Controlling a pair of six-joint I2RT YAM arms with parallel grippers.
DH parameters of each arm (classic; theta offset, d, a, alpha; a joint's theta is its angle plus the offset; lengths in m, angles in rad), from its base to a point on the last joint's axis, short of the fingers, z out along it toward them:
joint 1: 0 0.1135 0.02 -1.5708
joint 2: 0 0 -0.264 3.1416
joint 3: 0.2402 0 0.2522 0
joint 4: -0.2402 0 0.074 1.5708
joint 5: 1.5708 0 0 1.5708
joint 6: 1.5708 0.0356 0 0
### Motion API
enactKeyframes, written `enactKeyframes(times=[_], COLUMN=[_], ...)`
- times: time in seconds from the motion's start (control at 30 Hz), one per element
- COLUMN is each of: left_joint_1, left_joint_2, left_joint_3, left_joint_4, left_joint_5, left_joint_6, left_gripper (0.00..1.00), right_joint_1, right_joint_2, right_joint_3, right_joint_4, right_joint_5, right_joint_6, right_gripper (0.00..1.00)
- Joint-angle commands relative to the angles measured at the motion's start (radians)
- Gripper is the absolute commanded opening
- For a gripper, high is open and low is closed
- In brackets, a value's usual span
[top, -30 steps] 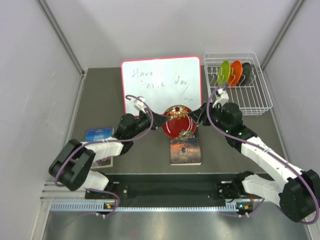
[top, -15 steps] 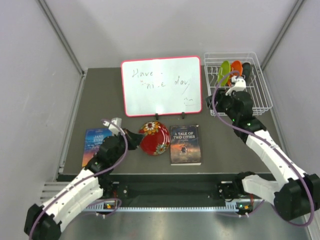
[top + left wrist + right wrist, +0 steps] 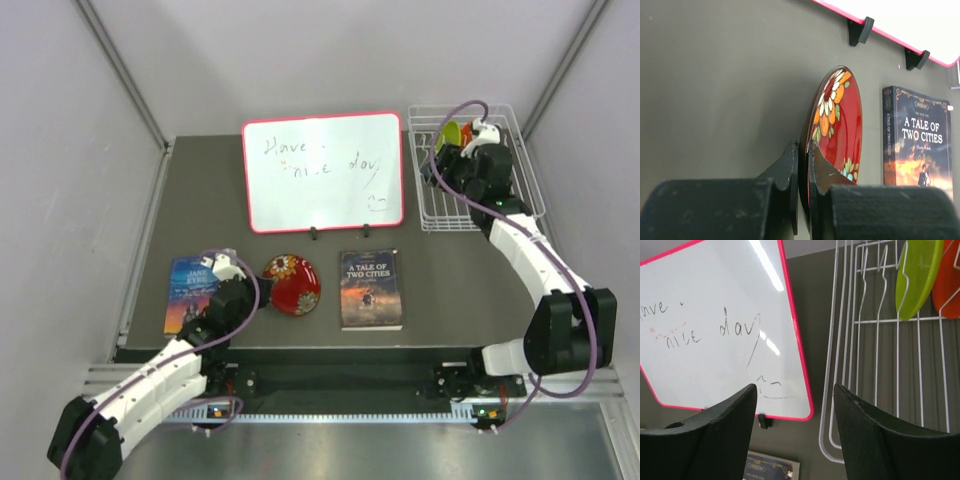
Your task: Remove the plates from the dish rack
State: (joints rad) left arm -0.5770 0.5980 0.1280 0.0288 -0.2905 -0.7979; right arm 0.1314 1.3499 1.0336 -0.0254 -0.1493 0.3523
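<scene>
The whiteboard (image 3: 322, 172) crowds the dish rack (image 3: 527, 196) on its left; near slots stand free before the lime green plate (image 3: 916, 277).

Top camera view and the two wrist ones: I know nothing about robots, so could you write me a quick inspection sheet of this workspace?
Surface: dark table, no spills seen.
Job's things: dark red plate held by its rim, tilted face up, between the books; lime green plate and orange plate upright in the dish rack; teal one not visible.
Clutter: whiteboard, blue book, Tale of Two Cities book.
Grippers: left gripper shut on the red plate; right gripper open at the rack.
Cables: purple cable loops along each arm.
Surroundings: plain grey walls.
</scene>
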Motion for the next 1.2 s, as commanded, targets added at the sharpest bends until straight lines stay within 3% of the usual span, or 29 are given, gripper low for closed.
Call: enactKeyframes(times=[0.0, 0.03, 0.3, 0.37, 0.5, 0.8, 1.17], left_joint_1=[0.002, 0.002, 0.002, 0.002, 0.002, 0.002, 0.000], left_joint_2=[0.074, 0.095, 0.129, 0.123, 0.120, 0.138, 0.175], left_joint_3=[0.028, 0.030, 0.038, 0.036, 0.047, 0.067, 0.168], left_joint_4=[0.082, 0.076, 0.039, 0.028, 0.007, -0.024, -0.060], left_joint_5=[-0.059, -0.056, 0.011, 0.008, 0.008, -0.018, -0.010], left_joint_6=[-0.003, -0.009, -0.046, -0.046, -0.031, -0.021, 0.083], left_gripper=[0.13, 0.31, 0.32, 0.37, 0.56, 0.71, 0.75], right_joint_1=[-0.048, -0.056, -0.105, -0.116, -0.122, -0.159, -0.171], right_joint_2=[0.057, 0.086, 0.187, 0.210, 0.267, 0.402, 0.649], right_joint_3=[0.112, 0.143, 0.243, 0.261, 0.319, 0.460, 0.772], right_joint_4=[0.047, 0.036, 0.001, -0.007, -0.045, -0.106, -0.218], right_joint_5=[-0.030, -0.030, -0.029, -0.024, 0.013, 0.092, 0.169], right_joint_6=[-0.026, -0.029, -0.059, -0.062, -0.085, -0.142, -0.211], right_gripper=[0.64, 0.63, 0.64, 0.65, 0.65, 0.65, 0.62])
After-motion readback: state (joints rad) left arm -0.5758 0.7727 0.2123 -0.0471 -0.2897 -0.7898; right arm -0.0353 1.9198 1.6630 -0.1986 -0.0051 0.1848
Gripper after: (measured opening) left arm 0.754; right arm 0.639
